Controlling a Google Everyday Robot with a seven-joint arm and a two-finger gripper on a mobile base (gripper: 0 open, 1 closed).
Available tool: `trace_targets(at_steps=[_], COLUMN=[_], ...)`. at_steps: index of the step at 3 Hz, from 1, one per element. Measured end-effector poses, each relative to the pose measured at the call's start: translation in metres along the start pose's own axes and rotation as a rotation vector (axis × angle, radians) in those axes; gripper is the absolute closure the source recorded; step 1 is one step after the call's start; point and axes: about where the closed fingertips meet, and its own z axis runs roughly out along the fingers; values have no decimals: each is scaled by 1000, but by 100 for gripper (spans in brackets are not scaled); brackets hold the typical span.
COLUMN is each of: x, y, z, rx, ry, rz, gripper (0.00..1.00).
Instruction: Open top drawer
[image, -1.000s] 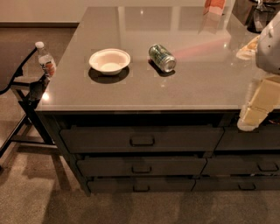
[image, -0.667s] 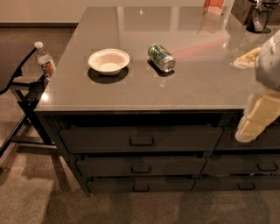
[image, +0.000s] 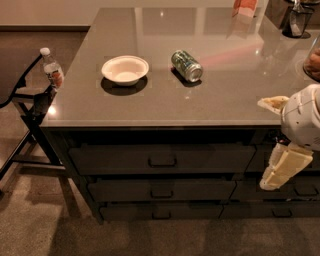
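Observation:
The top drawer (image: 120, 159) is the wide dark grey front just under the countertop, with a small black loop handle (image: 162, 162) at its centre. It sits flush with the cabinet, closed. My gripper (image: 279, 172) hangs from the white arm (image: 302, 117) at the right edge of the view. It is in front of the cabinet a little above countertop height, well to the right of the handle and not touching it.
Two shallower drawers (image: 161, 190) lie below the top one, with more drawer fronts to the right. On the grey countertop (image: 225, 85) are a white bowl (image: 125, 69) and a green can (image: 187, 65) on its side. A water bottle (image: 51, 69) stands on a black chair at left.
My arm and gripper have moved down and slightly left, but are still a little above countertop height. Nothing else has moved.

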Motion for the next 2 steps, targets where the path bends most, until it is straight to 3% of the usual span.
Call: trace_targets(at_steps=[1,2], x=[0,5], y=[0,13], z=[0,27], rx=[0,-47], ry=[0,-33], rz=[0,6], gripper=[0,0])
